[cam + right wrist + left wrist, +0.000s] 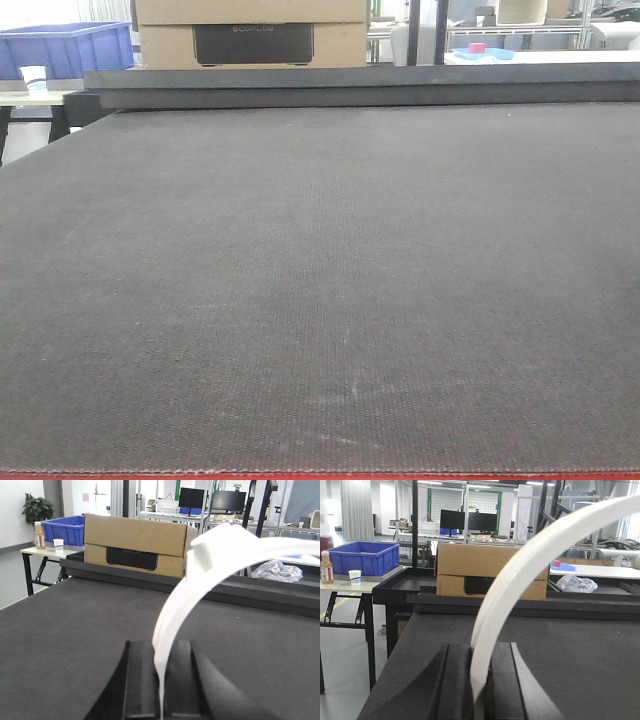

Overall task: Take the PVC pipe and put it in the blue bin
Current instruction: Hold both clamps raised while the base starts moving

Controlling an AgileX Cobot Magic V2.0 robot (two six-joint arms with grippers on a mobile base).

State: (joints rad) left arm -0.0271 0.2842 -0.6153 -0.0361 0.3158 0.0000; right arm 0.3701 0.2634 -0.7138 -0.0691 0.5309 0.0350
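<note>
Above the mat [320, 300] — left claw [481, 652] and right claw [159, 652] clamp PVC pipe [517, 567].

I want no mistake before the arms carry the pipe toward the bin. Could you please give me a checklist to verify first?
1. Left gripper shut on PVC pipe: ok.
2. Right gripper shut on the pipe: ok.
3. Pipe off the table, arching upward: ok.
4. Blue bin found, on the side table to the left: ok.
5. Bin interior free: cannot tell.
6. Approach free: not ok; cup and bottle stand beside the bin.
</note>
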